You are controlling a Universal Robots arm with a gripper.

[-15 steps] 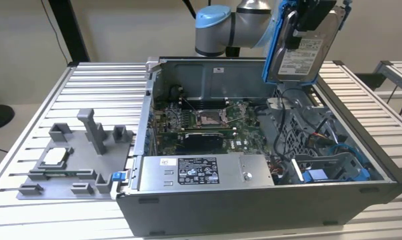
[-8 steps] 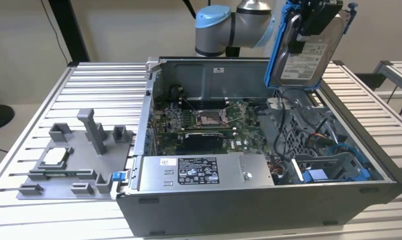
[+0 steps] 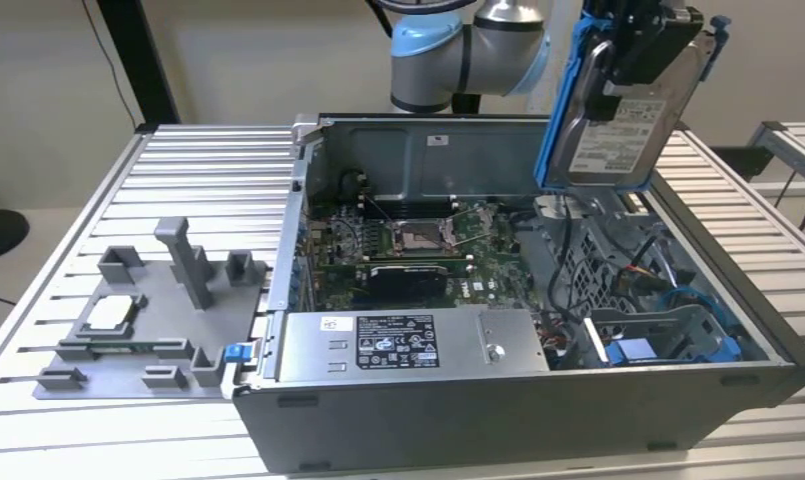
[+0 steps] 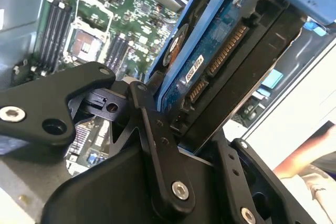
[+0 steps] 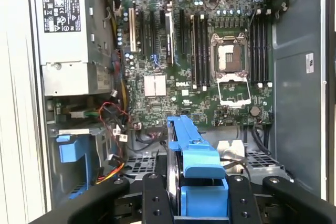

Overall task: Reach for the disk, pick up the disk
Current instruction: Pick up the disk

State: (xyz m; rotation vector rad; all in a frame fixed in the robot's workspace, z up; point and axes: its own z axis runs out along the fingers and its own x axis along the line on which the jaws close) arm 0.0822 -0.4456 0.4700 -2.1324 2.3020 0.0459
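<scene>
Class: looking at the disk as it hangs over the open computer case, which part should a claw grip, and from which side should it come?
Grip the disk across its thin body, pinching the two broad faces at the upper end, coming from above. It hangs nearly upright, label face outward, with blue rails along its edges; the claw already holds it that way above the case.

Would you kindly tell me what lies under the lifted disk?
The disk, shut in the claw, hangs over the open computer case; cables and a blue bracket show below. The case floor is covered.
</scene>
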